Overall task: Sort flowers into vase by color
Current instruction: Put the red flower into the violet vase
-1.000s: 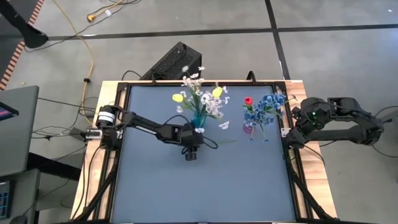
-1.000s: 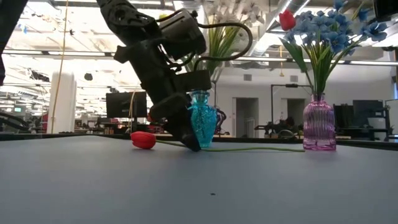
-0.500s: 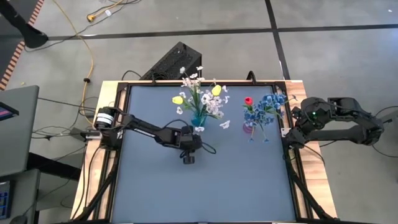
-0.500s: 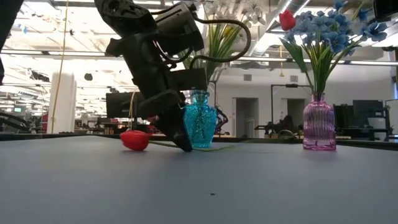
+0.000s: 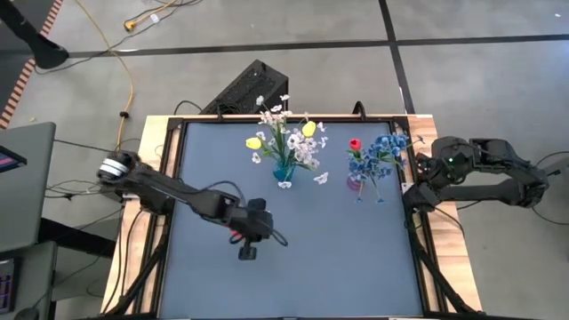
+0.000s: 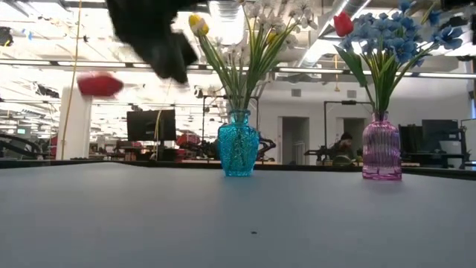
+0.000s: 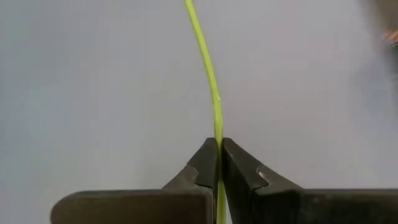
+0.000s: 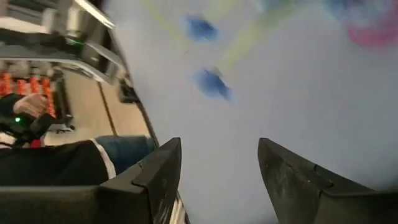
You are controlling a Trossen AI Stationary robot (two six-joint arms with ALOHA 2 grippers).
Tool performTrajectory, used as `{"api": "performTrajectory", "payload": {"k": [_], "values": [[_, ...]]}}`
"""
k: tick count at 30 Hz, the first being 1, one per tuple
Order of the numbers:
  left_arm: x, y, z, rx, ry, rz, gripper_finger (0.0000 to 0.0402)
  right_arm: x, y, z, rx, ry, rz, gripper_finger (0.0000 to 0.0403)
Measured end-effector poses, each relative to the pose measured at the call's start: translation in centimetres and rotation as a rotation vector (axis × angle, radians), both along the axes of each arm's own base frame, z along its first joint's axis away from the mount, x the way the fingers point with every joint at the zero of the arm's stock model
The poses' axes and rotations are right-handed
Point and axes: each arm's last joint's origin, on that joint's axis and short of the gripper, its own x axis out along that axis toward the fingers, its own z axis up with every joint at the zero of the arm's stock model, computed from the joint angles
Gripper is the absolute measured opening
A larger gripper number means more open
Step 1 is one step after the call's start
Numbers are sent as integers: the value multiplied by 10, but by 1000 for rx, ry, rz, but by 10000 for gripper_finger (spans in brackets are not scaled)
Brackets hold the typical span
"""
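Left wrist view: the left hand [image 7: 219, 163] is seen clenched on a thin green stem [image 7: 211, 87], which is pinched between its two fingers [image 7: 202, 163] and runs away over the grey bench [image 7: 93, 81]. From above, this hand [image 5: 248, 252] is placed over the bench's left-middle area, well in front of the vases. At bench height, a red tulip [image 6: 100, 84] is shown lifted clear of the bench, beside the blurred dark arm. A teal vase [image 6: 238, 144] is filled with yellow tulips [image 6: 197, 24] and white blossoms [image 6: 279, 11]; a pink vase [image 6: 381, 147] is filled with blue blossoms [image 6: 387, 33] and another red tulip [image 6: 343, 24]. The right hand [image 8: 217, 168] is starting to move at the bench's right edge, its fingers spread and nothing held.
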Motion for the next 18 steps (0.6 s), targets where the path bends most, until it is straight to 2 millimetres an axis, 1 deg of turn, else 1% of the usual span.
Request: {"api": "performTrajectory", "payload": {"k": [5, 8, 11, 14, 17, 18], "values": [[-22, 3, 55, -185, -164, 11, 0, 13, -1, 14, -66, -234, 87, 238], [-33, 7, 84, -304, -281, 44, 0, 21, -1, 28, -99, -413, 133, 238], [-44, 10, 109, -401, -387, 71, 0, 28, -1, 45, -165, -622, 176, 238], [-53, 13, 129, -463, -496, 45, 0, 32, -1, 65, -262, -854, 218, 238], [-60, 15, 150, -515, -653, 19, 0, 32, -1, 84, -378, -1077, 256, 238], [-61, 17, 158, -536, -721, 40, 0, 32, -1, 90, -433, -1148, 265, 238]]}}
